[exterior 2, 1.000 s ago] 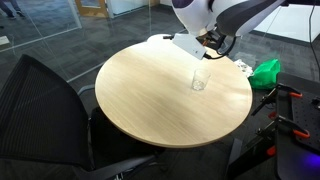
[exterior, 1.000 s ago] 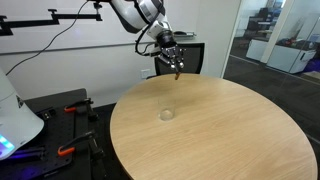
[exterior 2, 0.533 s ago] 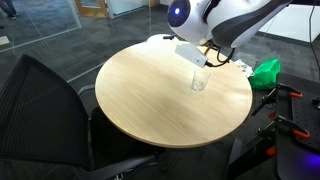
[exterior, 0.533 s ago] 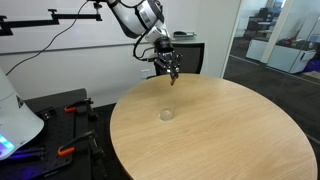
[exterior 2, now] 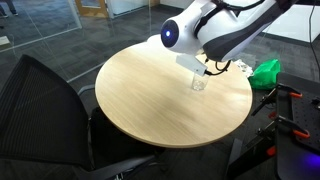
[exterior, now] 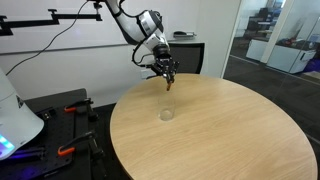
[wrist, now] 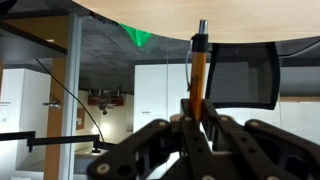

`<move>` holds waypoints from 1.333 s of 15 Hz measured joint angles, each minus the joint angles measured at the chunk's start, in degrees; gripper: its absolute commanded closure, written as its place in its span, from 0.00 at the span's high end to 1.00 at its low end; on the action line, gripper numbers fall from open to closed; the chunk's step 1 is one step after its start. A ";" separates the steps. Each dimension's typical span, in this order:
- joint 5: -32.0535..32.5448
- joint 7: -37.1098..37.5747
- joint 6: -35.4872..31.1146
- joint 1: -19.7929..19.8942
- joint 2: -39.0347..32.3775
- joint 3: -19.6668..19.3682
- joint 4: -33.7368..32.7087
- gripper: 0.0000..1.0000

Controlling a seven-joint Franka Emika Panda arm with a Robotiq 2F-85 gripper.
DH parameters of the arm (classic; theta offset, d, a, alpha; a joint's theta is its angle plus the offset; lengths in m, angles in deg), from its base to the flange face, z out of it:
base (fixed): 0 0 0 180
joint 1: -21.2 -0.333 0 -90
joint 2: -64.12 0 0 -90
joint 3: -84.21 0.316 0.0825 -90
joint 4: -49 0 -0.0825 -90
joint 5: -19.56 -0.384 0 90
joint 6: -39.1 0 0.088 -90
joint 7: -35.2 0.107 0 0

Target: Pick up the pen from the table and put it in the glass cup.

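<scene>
My gripper (exterior: 167,70) is shut on the pen (exterior: 170,82), a thin orange stick with a dark tip that hangs down from the fingers above the round tan table (exterior: 215,135). The clear glass cup (exterior: 166,114) stands upright on the table, below the gripper. In an exterior view the arm leans over the cup (exterior 2: 199,81) and hides the fingers and pen. In the wrist view the pen (wrist: 198,72) sticks out between my fingers (wrist: 195,108), with the table (wrist: 230,12) along the top.
A black office chair (exterior 2: 40,105) stands against the table. A green object (exterior 2: 266,71) lies beside the table. A black bench with red-handled clamps (exterior: 68,110) and a white dome (exterior: 15,120) stand to the left. Glass walls are behind.
My gripper has moved with the pen down and a little to the left in an exterior view, closer to the cup. The cup has not moved.
</scene>
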 measured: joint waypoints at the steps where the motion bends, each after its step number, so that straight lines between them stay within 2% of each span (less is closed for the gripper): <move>1: 0.00 -0.25 0.37 -0.04 -0.84 0.10 -0.65 0.04; 10: -0.01 -4.46 1.39 -0.06 -9.04 0.40 -7.08 0.04; 11: -0.02 -4.95 1.40 -0.06 -9.85 0.41 -7.79 0.39; 13: -0.04 -5.78 1.42 -0.06 -11.41 0.41 -9.29 0.47; 20: -0.05 -6.59 1.87 -0.16 -13.10 0.41 -13.00 0.99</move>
